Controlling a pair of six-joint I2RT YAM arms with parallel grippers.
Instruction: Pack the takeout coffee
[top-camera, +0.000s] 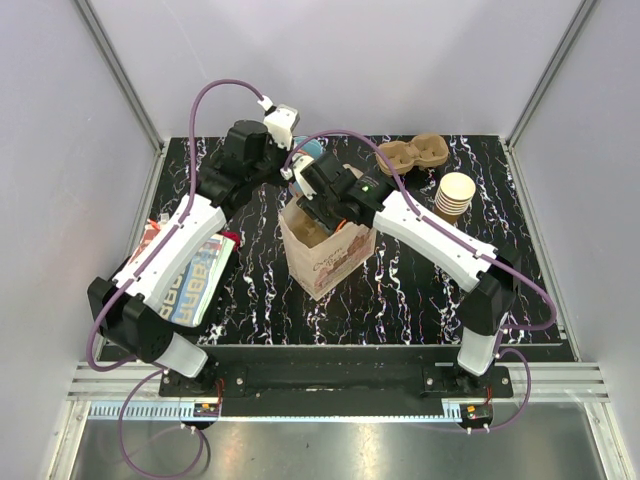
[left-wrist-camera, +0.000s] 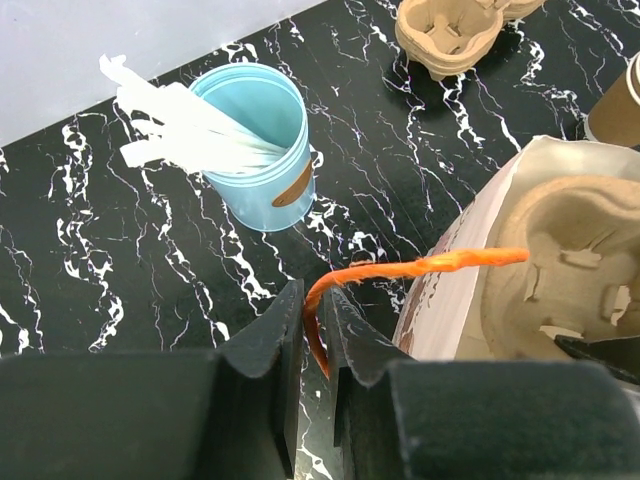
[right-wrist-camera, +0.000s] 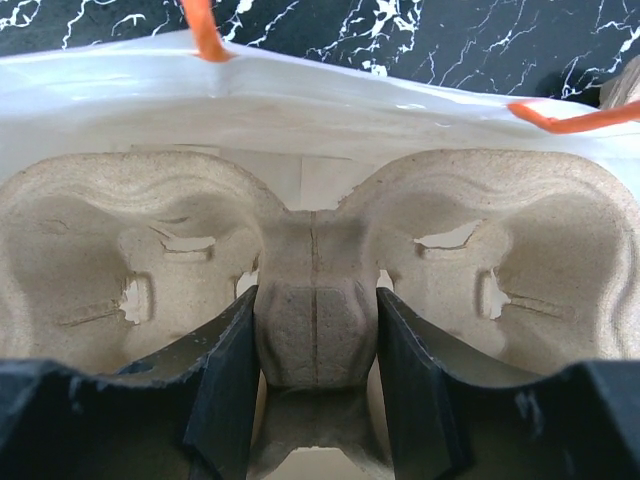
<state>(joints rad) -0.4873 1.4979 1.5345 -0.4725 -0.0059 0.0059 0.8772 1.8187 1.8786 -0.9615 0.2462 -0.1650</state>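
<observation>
1. My left hand (left-wrist-camera: 315, 300) is almost closed and pinches the orange handle (left-wrist-camera: 420, 267) of the bag (top-camera: 325, 265). It holds that side of the mouth open toward the back of the bench (left-wrist-camera: 150, 260).
2. My right hand (right-wrist-camera: 317, 300) is about half open, down in the bag mouth. Its fingers press on either side of the middle ridge of the carrier (right-wrist-camera: 500, 230), so it has hold of that.
3. The carrier's long axis runs along the bag's wide side, with one well on each side of my right hand. Both wells are bare.
4. I see no lidded coffee in any view. It is not in the carrier, and I cannot tell which way it lies from either hand or which arm is nearer.
5. My left hand is tied to the handle, so I judge the fetching falls to the right. It would need to let go of the ridge and rise straight up out of the mouth.
6. The bench is dark and marbled. The blue cup (left-wrist-camera: 265, 195) stands just beyond my left hand. The cup stack (top-camera: 455, 195) and spare carriers (top-camera: 412, 155) sit back right, near my right arm's likely sweep. The bag is thin paper and could tip.
</observation>
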